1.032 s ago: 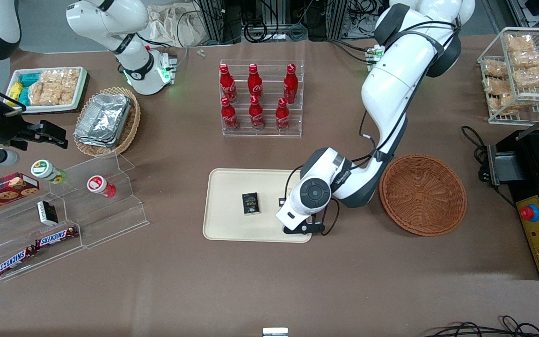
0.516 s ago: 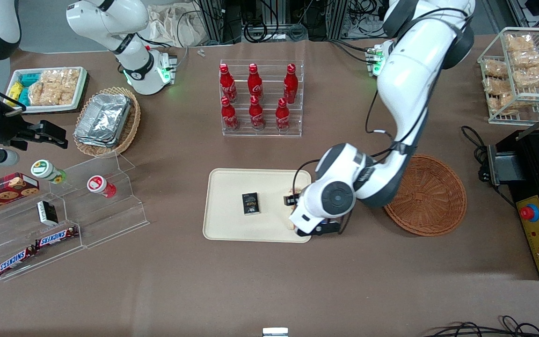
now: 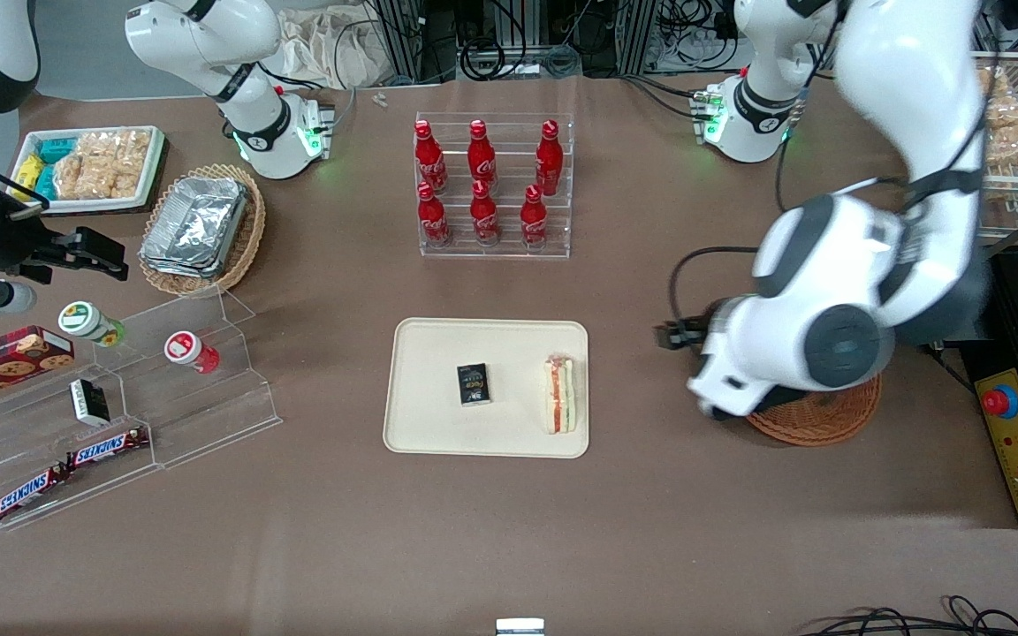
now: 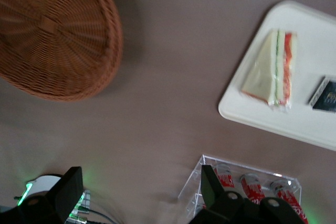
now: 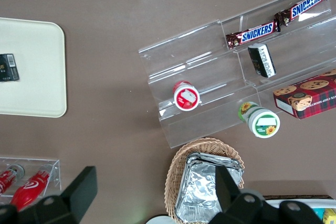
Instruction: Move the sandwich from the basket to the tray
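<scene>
Up above the basket (image 3: 814, 415) in the front view, the pincer (image 3: 681, 336) is well clear of the sandwich (image 3: 559, 394), which lies on the tray (image 3: 438, 424). Wrist view: fingers (image 4: 67, 195) spread wide, empty. Looks done.

Even, diffuse overhead light falls on the brown worktop (image 3: 474, 548) in the front view, leaving only soft, pale shadows beside the tray (image 3: 425, 353) and the bottle rack (image 3: 493, 190). The working arm (image 3: 836, 336) is smeared by motion blur, its outline soft. In the left wrist view everything is slightly blurred: the basket (image 4: 52, 35) casts a dark shadow on the worktop, and the sandwich (image 4: 270, 69) looks hazy. Green indicator glow shows at the arm bases (image 3: 710, 124). The end effector (image 4: 139, 195) has black fingers.
</scene>
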You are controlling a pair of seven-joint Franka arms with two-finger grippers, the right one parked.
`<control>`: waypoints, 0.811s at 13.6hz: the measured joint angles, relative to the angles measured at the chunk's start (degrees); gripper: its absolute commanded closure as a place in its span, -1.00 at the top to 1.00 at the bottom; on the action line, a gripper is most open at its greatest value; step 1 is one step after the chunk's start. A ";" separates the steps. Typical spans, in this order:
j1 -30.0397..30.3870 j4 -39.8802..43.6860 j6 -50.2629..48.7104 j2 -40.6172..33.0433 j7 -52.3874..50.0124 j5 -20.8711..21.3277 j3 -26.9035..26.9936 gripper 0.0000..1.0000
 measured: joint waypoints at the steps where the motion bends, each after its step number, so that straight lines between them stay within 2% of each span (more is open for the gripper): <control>1: 1.87 -0.20 0.01 -1.13 1.77 1.42 0.11 1.00; 3: 5.32 -1.46 0.99 -2.81 5.97 3.16 0.17 1.00; 5: 8.95 -5.55 4.21 -5.72 12.76 3.19 0.24 1.00; 11: 9.87 -29.70 16.59 -23.17 29.41 3.55 6.55 1.00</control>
